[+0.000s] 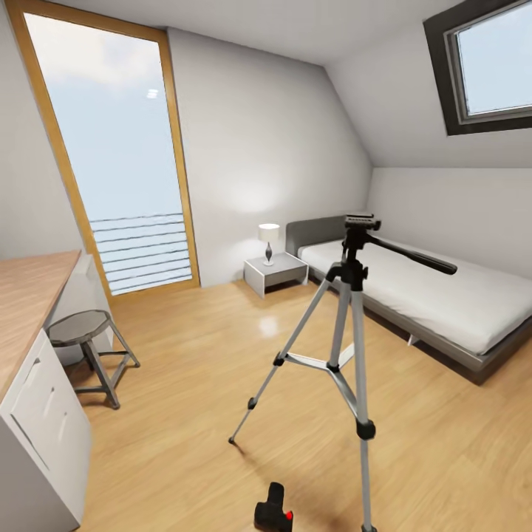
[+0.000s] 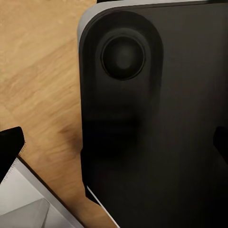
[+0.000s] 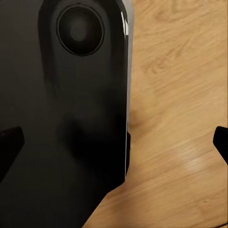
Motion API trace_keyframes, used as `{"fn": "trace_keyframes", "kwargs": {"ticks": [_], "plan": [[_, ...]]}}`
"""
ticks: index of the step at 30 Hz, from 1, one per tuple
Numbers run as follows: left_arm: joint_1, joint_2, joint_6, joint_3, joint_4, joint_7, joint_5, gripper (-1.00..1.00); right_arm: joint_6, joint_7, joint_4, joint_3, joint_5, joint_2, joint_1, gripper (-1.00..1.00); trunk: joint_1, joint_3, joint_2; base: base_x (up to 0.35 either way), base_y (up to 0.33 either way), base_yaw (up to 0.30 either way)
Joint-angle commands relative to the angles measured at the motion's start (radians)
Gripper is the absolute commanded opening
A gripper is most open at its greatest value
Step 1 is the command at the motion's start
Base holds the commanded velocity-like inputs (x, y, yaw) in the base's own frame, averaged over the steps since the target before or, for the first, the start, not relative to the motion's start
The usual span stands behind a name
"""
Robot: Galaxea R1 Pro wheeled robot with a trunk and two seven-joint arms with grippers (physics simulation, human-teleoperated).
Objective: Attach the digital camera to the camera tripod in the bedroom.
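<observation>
The bedroom has smooth white walls, a sloped ceiling and a glossy light-wood plank floor [image 1: 192, 384], open between the furniture. A tall wood-framed window [image 1: 111, 148] fills the far left wall. The low grey bed [image 1: 436, 310] with a flat white mattress lies along the right wall. A wood-topped desk [image 1: 29, 295] with white drawers borders the left edge, a dark metal stool [image 1: 85, 347] just beside it. The camera tripod [image 1: 343, 347] stands mid-floor on three splayed silver legs, black pan head and long handle on top. A white and grey nightstand [image 1: 275, 272] carries a small lamp [image 1: 269, 240]. The digital camera [image 1: 275, 510], black, boxy, red-buttoned, lies on the floor near the tripod's front leg. In each wrist view dark tips of the tool sit at opposite edges beside a rounded black body, so both tools are spread apart.
</observation>
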Motion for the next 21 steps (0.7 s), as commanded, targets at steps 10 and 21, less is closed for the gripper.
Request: {"fn": "trace_keyframes", "kwargs": {"ticks": [10, 21], "plan": [[0.001, 0.001, 0.000, 0.000, -0.002, 0.000, 0.001, 1.00, -0.007, 0.000, 0.003, 0.000, 0.000, 0.000, -0.002, 1.00, 0.000, -0.001, 0.000, 0.216, 0.114, -0.073], [0.001, 0.001, 0.000, 0.000, -0.002, 0.000, 0.001, 1.00, -0.007, 0.000, 0.003, 0.000, 0.000, 0.000, -0.002, 1.00, 0.000, -0.001, 0.000, 0.023, 0.007, -0.285]]}}
